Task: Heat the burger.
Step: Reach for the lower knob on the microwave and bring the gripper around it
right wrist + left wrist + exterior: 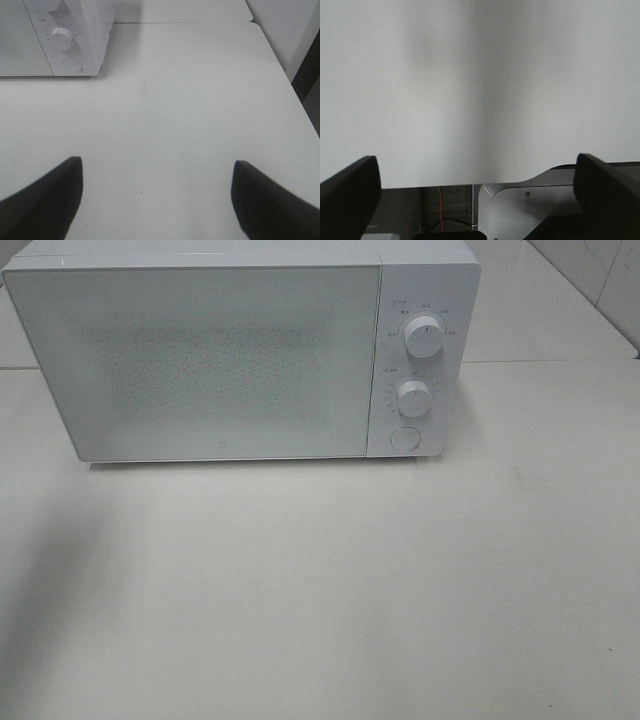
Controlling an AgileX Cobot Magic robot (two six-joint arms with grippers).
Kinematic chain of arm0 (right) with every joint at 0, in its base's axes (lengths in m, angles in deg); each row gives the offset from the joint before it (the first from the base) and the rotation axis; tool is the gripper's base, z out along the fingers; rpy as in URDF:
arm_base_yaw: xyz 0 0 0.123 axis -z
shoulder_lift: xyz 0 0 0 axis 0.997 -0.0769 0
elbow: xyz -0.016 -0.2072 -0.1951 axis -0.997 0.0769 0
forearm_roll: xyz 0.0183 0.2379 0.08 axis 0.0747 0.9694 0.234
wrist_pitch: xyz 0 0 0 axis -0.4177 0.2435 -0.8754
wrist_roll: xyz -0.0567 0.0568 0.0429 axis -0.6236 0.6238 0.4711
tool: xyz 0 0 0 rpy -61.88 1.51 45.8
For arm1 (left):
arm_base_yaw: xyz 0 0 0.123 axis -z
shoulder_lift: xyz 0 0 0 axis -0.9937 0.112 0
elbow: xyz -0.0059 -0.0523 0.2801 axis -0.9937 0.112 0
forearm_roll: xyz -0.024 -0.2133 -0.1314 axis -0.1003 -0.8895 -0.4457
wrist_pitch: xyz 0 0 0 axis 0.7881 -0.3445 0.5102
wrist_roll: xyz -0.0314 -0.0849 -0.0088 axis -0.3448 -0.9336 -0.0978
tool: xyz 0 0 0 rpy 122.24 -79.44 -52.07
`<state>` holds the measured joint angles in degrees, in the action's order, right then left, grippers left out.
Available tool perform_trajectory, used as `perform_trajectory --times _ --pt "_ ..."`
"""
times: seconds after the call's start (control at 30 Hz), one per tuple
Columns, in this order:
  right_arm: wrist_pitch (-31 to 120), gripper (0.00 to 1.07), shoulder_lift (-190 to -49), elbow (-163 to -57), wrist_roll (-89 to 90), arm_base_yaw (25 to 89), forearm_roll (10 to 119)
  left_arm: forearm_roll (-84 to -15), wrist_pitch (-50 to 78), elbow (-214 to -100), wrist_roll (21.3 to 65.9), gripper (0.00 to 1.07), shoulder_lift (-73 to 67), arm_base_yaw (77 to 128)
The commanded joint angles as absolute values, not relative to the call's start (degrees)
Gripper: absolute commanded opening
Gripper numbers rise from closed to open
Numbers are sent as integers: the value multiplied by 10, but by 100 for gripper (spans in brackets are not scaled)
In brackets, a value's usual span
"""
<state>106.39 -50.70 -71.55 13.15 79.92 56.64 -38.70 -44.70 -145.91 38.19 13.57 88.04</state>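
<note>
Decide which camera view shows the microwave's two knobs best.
Exterior high: upper knob and lower knob face it squarely. Right wrist catches the lower knob obliquely, the upper cropped. Left wrist shows neither.

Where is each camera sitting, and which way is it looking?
Exterior high: mounted up high, looking down at the white box-shaped microwave on the white table; no robot part shows.
Left wrist: on the left arm, facing a plain white surface; the open left pincer shows.
Right wrist: on the right arm, looking over the table towards the microwave's corner; the open right pincer shows.
Shared: exterior high and right wrist both show the microwave's lower round knob and table.
</note>
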Motion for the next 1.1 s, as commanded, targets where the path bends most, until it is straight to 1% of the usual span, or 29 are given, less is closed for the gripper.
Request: perform_trajectory --times 0.03,0.1,0.13,0.2,0.27,0.3,0.37,0.4,0.47,0.5,0.53,0.57,0.63,0.67,0.7,0.77,0.8,0.97,1.07,1.1 --pt "1057 76 -493 -713 132 804 569 -400 -441 -1399 370 100 64 830" --pt "1057 76 -493 -713 132 804 569 -398 -441 -1388 368 100 49 824" --pt "1057 76 -493 -713 132 804 569 -389 -441 -1362 364 100 7 818" --pt "1057 76 -493 -713 132 804 569 -385 -441 -1350 362 100 -10 818" --pt "1057 76 -493 -713 132 804 569 -383 -440 -1321 361 100 -69 818" --pt "1057 76 -493 -713 132 804 569 -383 -440 -1321 361 100 -69 818" --pt "1057 76 -493 -713 132 804 569 -377 -427 -1298 372 100 -138 818" --pt "1057 76 -493 -713 132 804 569 -377 -427 -1298 372 100 -138 818" --pt "1057 76 -493 -713 132 804 569 -374 -403 -1273 384 100 -205 818" --pt "1057 76 -493 -713 132 804 569 -374 -403 -1273 384 100 -205 818" --pt "1057 76 -493 -713 132 804 569 -374 -390 -1256 398 100 -250 818" --pt "1057 76 -493 -713 132 804 569 -374 -390 -1256 398 100 -250 818" --pt "1057 76 -493 -713 132 804 569 -374 -367 -1227 415 100 -325 818" --pt "1057 76 -493 -713 132 804 569 -374 -367 -1227 415 100 -325 818" --pt "1057 76 -493 -713 132 804 569 -374 -349 -1204 423 100 -369 818" --pt "1057 76 -493 -713 132 804 569 -374 -342 -1190 425 100 -387 818" --pt "1057 76 -493 -713 132 804 569 -374 -339 -1166 425 100 -431 818" --pt "1057 76 -493 -713 132 804 569 -367 -348 -1159 425 100 -496 818" --pt "1057 76 -493 -713 132 804 569 -369 -348 -1159 425 100 -567 818" --pt "1057 76 -493 -713 132 804 569 -369 -348 -1159 425 100 -567 818"
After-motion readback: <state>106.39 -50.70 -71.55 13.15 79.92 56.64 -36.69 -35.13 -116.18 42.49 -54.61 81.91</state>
